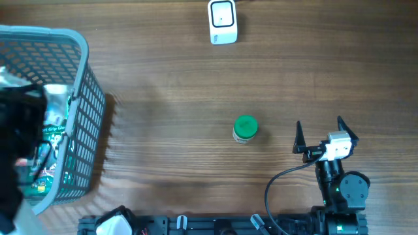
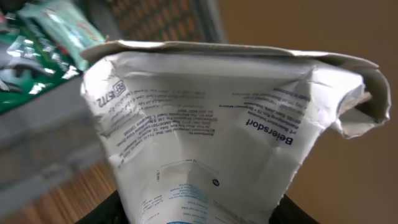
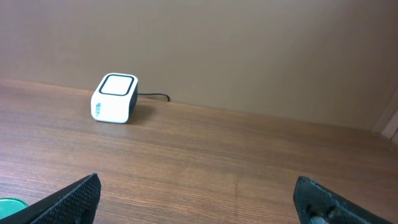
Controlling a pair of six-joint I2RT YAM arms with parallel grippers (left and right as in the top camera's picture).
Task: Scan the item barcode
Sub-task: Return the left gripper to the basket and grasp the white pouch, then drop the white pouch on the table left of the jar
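Observation:
A white printed pouch with blue "Beiersdorf" lettering fills the left wrist view, crumpled at its top right corner. My left gripper holds its lower end, a black finger showing on each side. No barcode shows on this face. From overhead, my left arm hangs over the grey basket at the far left. The white scanner stands at the table's far edge. My right gripper rests open at the front right, with nothing between its fingers.
A small jar with a green lid stands mid-table, left of the right gripper; its edge shows in the right wrist view. The basket holds green and white packets. A cable runs from the scanner.

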